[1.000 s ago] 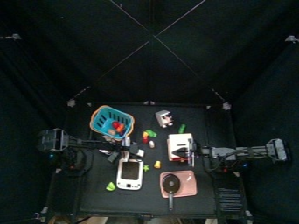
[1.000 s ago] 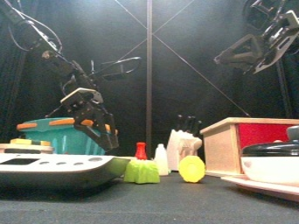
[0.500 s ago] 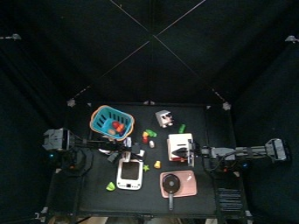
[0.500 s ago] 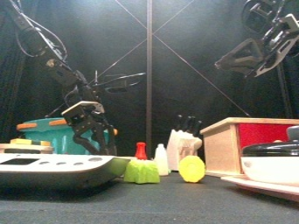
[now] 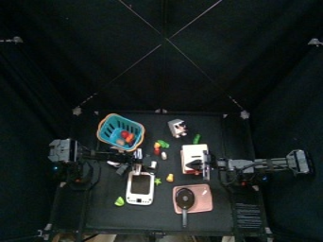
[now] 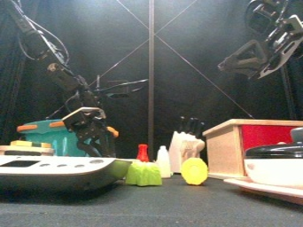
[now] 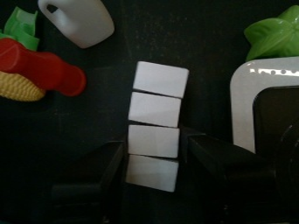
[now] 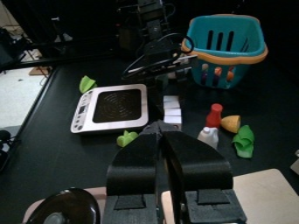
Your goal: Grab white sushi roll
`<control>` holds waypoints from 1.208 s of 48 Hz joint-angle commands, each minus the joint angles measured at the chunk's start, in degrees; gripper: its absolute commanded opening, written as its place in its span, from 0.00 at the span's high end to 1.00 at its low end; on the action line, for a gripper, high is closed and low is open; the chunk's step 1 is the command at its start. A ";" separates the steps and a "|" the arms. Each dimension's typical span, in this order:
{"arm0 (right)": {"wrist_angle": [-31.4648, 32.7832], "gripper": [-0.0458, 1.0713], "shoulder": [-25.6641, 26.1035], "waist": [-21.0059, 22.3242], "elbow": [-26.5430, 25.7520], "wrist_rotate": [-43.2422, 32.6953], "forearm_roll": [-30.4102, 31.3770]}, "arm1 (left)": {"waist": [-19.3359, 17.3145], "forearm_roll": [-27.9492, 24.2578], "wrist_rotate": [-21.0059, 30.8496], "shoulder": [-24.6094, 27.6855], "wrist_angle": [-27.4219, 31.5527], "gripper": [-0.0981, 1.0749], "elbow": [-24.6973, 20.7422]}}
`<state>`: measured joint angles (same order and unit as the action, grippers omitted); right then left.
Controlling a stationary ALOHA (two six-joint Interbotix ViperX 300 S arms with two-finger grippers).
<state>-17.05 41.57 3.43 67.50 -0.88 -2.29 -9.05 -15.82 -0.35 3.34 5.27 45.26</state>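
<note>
Left wrist view looks straight down between the left claw's [image 7: 158, 150] two jaws, which stand apart with the white sushi roll [image 7: 156, 125] lying lengthwise in the gap. The roll is a short white bar scored into four blocks. Its second-nearest block sits between the jaw tips and two more run out ahead of the claw. Whether the jaws touch its sides yet cannot be told.

Off the claw's one flank is the flat white device [image 7: 264, 105], close beside the roll. Off the other flank, further ahead, lies a red and yellow toy [image 7: 38, 74].

The roll looks like light, hard moulded plastic: stiff, smooth and likely a little slick, with nothing fragile about it. Being so light, it could skid or pivot if one jaw meets it first. The flat long sides are the sensible place to pinch. A grip nearer the middle two blocks would probably balance it better than one on the end block, which may let the far end droop or swing.

The right claw [image 8: 172, 150], jaws together, rests high and well clear of the roll.
</note>
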 commanded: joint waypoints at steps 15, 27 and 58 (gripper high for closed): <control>-0.18 0.94 0.00 0.00 -0.97 0.00 -0.09 | 0.00 -0.26 0.09 -8.00 2.02 0.34 -1.85; -0.26 0.94 -0.09 0.09 -0.97 0.00 -0.09 | 0.00 -0.26 0.09 -11.16 2.02 0.34 -0.62; -0.26 0.94 -0.09 0.00 -1.05 0.00 -0.09 | 0.53 0.18 0.26 -13.10 1.32 0.34 0.18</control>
<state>-16.96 41.40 3.43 67.59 -0.88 -2.29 -8.70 -15.82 -0.18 -7.91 7.56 45.97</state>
